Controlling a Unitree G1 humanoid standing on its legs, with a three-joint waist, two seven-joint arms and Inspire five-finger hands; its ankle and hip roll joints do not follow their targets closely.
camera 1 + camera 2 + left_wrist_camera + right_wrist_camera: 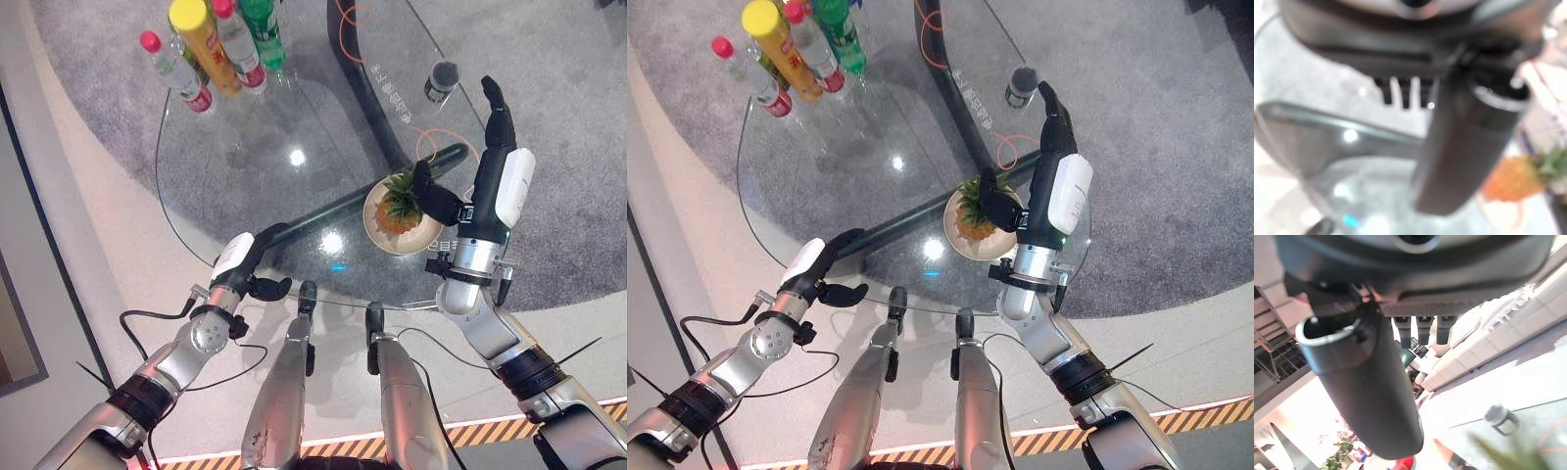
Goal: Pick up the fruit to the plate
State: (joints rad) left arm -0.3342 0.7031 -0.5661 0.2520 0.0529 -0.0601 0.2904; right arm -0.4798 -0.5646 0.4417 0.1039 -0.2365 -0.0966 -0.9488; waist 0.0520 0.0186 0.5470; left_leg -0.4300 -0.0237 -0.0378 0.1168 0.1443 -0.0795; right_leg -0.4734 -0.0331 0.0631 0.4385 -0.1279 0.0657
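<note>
The small pineapple (pixel 400 204) sits upright on the cream plate (pixel 380 235), near the right edge of the round glass table (pixel 245 157); on this evidence the placement looks complete, and the step in hand is judged to be clearing the right hand away. The right hand (pixel 495 147) stands just beside the plate, fingers straight and raised, holding nothing; its thumb (pixel 436 199) reaches over the plate's rim close to the leaves, and contact cannot be ruled out. The left hand (pixel 250 266) hovers over the table's near edge, fingers relaxed and empty. To finish well: lift the right hand up and outward, away from the crown, so the thumb does not snag the leaves and topple the fruit; avoid sweeping toward the small dark jar (pixel 442 80) beyond; the bottles (pixel 211 49) at the far side are well apart.
</note>
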